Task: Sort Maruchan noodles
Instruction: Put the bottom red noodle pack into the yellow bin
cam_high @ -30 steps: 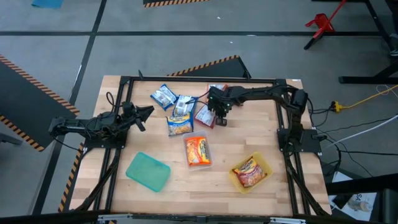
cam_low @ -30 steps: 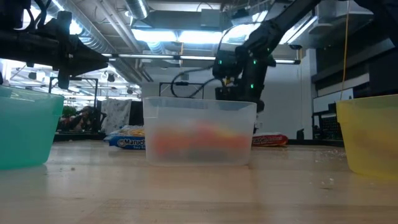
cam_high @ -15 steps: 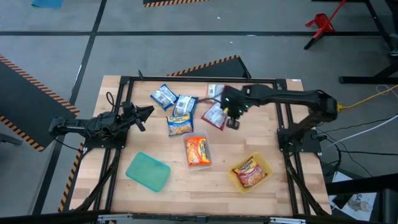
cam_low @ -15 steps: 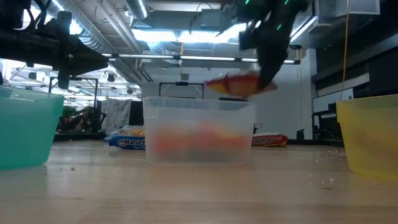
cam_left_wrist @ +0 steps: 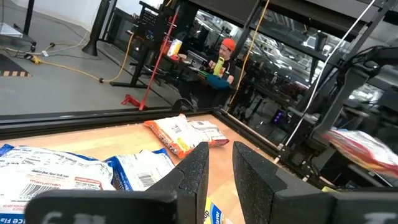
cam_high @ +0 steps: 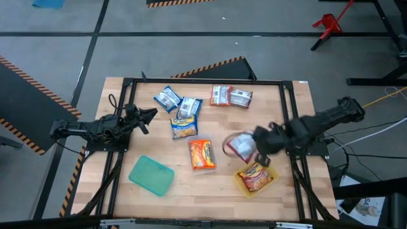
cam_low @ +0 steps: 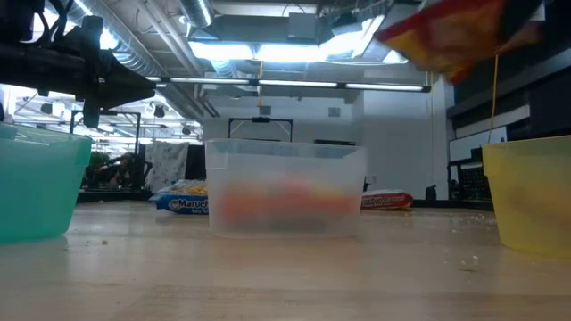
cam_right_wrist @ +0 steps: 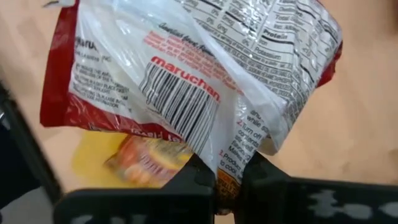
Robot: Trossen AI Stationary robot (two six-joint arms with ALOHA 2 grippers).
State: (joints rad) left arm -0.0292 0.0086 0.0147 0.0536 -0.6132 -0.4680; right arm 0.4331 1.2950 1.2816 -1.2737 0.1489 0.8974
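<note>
Since a second ago the right arm has swung from the packet cluster at the bench's twelve o'clock side down toward five o'clock, carrying a red Maruchan packet (cam_right_wrist: 186, 68) with it. Its jaws are pinched tight on one short edge of that packet, whose white barcode face shows in the wrist view; the rest hangs free, sagging and crinkled. The right gripper (cam_high: 262, 154) now sits just at twelve o'clock of the yellow tray (cam_high: 270, 169), which already holds one red packet (cam_high: 254, 176).

Judging by the droop, the packet is light and floppy outside, with a brittle noodle block inside; the film looks slick, so an edge pinch may slip or swing. A hold nearer the block's middle would be steadier.

Outward: an orange packet lies in the clear tray (cam_high: 212, 165), the teal tray (cam_high: 151, 175) sits at seven o'clock, and blue packets (cam_high: 167, 98) with two silver-red ones (cam_high: 231, 96) remain near twelve. The left gripper (cam_high: 145, 118) waits at nine o'clock, jaws narrowly apart and empty.
</note>
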